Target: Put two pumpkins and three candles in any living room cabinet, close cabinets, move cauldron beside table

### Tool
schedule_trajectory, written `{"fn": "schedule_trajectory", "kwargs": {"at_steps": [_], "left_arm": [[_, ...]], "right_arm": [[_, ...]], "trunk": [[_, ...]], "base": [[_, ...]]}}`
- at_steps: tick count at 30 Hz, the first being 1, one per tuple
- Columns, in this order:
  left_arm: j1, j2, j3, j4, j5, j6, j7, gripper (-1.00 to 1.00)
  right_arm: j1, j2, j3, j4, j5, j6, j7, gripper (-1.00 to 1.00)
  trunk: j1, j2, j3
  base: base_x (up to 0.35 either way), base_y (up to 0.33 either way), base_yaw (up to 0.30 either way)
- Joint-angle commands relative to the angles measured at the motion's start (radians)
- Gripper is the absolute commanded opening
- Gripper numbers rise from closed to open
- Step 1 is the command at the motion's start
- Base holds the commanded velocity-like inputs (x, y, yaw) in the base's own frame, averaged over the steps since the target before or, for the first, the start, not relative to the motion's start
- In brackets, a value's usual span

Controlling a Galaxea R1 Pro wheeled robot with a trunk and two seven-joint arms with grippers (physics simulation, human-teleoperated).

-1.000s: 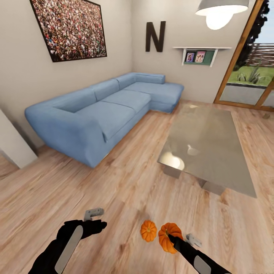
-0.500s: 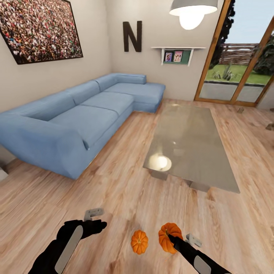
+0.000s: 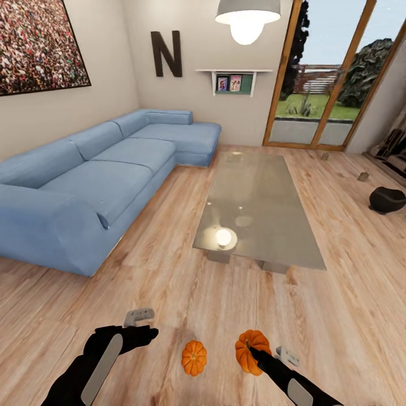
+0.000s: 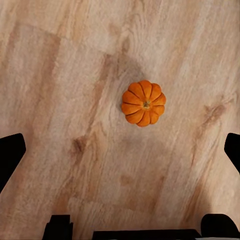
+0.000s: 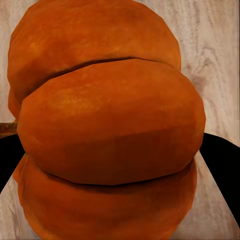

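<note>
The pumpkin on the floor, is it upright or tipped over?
Upright. The loose pumpkin sits on the wood floor with its stem pointing straight up toward the left wrist camera.

Both arms glossy black w/ grey inset panels; pale grey finger brackets.

- Held pumpkin: deep orange, ribbed.
- Loose pumpkin: orange, ribbed, with a yellowish-brown stem.
- Cauldron: black.
- Floor: light wood planks with brown grain streaks.
- Sofa: plain light blue.
- Surface: grey-green glass, with a bright lamp reflection.
- Both arms: black with grey panels.
- Wall letter N: dark brown.
- Wall picture: multicoloured speckle, black frame.
</note>
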Motion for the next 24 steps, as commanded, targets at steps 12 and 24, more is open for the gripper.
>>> {"fn": "schedule_trajectory", "kwargs": {"at_steps": [12,24], "left_arm": [[-0.001,0.0,-0.003,-0.001,0.011,0.001,0.011,1.0],[-0.001,0.0,-0.003,-0.001,0.011,0.001,0.012,1.0]], "right_arm": [[-0.001,0.0,0.009,0.001,-0.01,-0.004,0.003,-1.0],[-0.001,0.0,0.009,0.001,-0.01,-0.004,0.003,-1.0]], "trunk": [[0.0,0.0,-0.001],[0.0,0.0,-0.001]], "base": [[-0.007,-0.001,-0.074],[0.0,-0.166,-0.271]]}}
